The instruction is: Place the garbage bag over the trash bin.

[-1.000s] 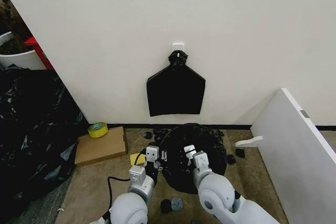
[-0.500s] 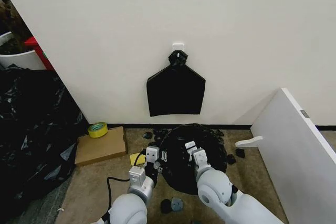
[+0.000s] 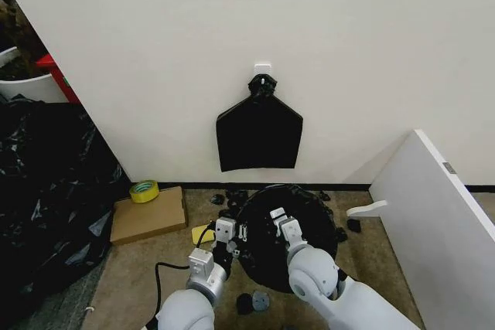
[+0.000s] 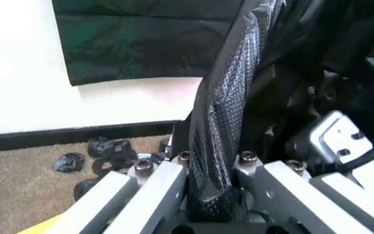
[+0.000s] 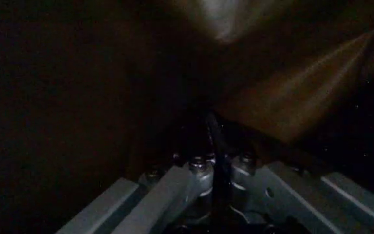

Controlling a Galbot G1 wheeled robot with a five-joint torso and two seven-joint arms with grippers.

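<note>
Head view puts both grippers above the floor with the garbage bag (image 3: 285, 231) open in the trash bin between them: the left gripper (image 3: 225, 231) at its left rim, the right gripper (image 3: 280, 220) over its middle, so the right arm is nearer the bag's centre. Left wrist view adds a twisted fold of bag (image 4: 223, 112) clamped between closed jaws. Right wrist view looks into the dark interior, jaws pinched on film (image 5: 216, 141). Farther off, a flat black bundle (image 3: 259, 135) hangs on the wall.

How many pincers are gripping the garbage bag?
2. The left pincer is shut on the garbage bag at its left edge; the right pincer is shut on a fold nearer its middle.
</note>
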